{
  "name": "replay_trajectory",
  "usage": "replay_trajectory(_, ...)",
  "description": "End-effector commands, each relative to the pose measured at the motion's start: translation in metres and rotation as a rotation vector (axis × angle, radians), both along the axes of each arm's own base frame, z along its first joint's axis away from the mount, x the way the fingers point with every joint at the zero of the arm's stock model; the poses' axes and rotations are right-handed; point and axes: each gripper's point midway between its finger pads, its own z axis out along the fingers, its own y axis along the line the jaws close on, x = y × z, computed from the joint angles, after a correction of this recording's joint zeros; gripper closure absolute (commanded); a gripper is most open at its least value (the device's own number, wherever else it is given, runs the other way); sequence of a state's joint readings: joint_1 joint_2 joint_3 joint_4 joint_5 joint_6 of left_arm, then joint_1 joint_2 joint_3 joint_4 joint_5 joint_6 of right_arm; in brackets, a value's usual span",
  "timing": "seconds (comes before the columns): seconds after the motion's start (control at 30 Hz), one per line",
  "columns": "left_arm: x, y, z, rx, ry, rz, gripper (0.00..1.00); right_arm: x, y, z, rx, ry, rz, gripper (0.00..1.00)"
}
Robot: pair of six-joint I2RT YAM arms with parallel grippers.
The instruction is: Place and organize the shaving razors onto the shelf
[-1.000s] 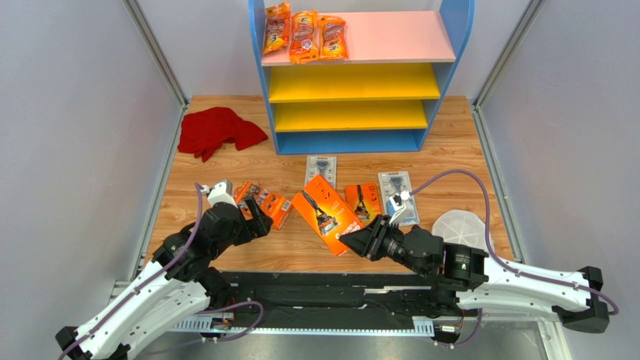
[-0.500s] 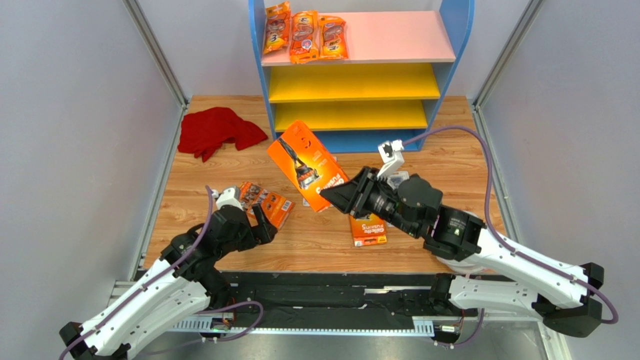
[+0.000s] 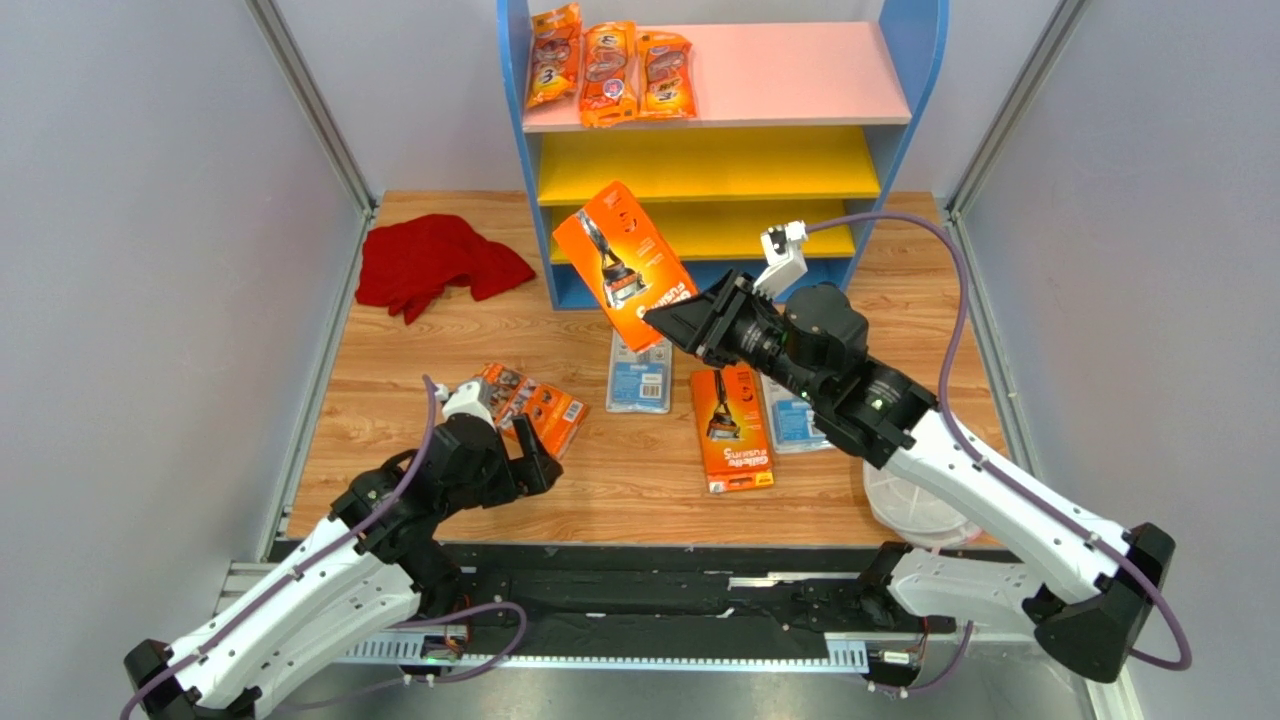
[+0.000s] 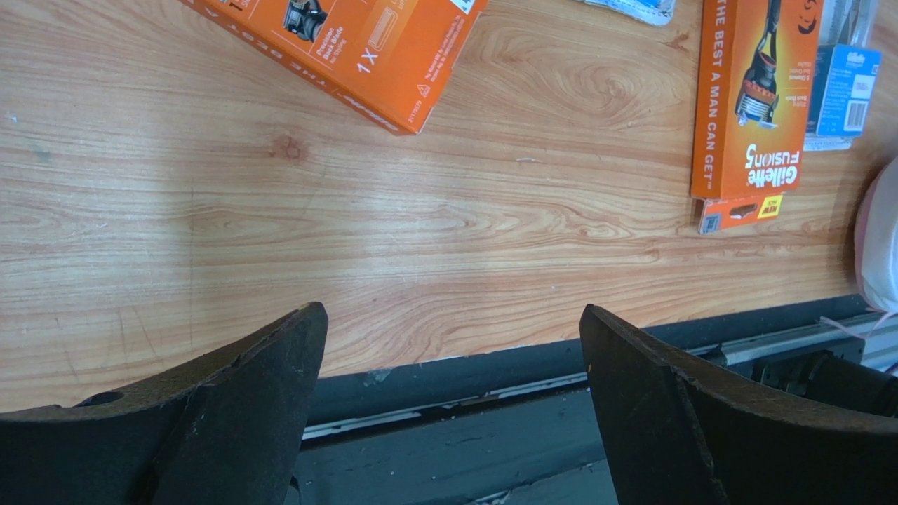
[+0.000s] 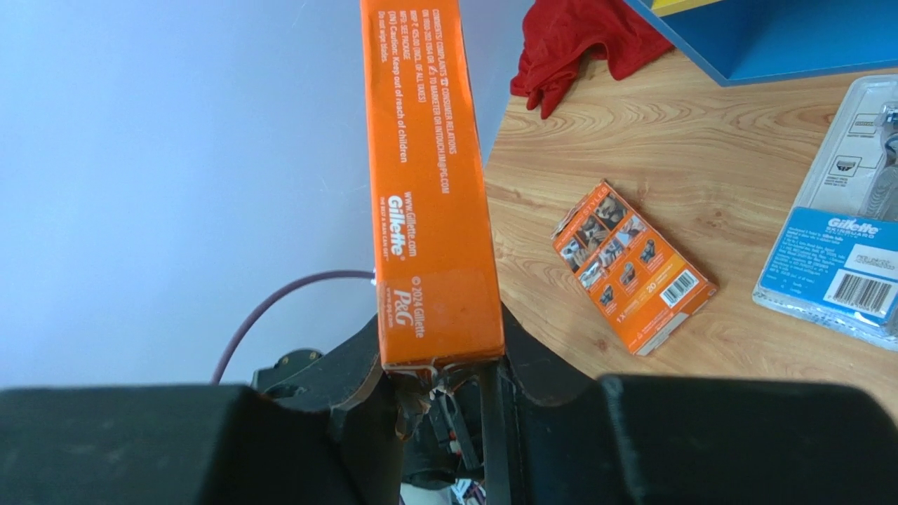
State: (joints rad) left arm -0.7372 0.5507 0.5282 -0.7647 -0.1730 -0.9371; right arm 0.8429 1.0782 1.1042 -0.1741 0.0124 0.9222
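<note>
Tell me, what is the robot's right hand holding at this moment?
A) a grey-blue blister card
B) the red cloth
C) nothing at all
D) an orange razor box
D: the right hand is shut on one end of the orange razor box, which hangs in the air in front of the shelf.

Left fingers point(image 4: 232, 421) apart, right fingers point(image 5: 348, 374) pinched.

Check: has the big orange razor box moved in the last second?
Yes. Clamped by the right gripper, the orange razor box left the tabletop and travelled toward the shelf.
</note>
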Motion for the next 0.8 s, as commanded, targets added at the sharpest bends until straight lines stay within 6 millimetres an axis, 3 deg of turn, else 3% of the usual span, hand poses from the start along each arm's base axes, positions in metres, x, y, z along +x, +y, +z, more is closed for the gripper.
replay_trajectory(0.0,0.002,-0.004,0.005,-0.023,-0.026,-0.016,0.01,0.024,0.010,0.025,0.163,-0.036,0.003,1.00)
replay_trajectory(0.23,0.000,-0.001,0.005,-0.020,-0.030,-0.016,0.01,0.081,0.006,0.022,0.294,0.004,-0.071,1.00)
replay_trajectory(0.47,-0.001,0.001,0.007,-0.023,-0.037,-0.010,0.01,0.128,0.019,0.011,0.399,0.073,-0.051,1.00)
replay_trajectory(0.77,-0.002,0.001,0.008,-0.026,-0.039,-0.016,0.01,0.151,0.028,0.022,0.450,0.080,-0.065,1.00)
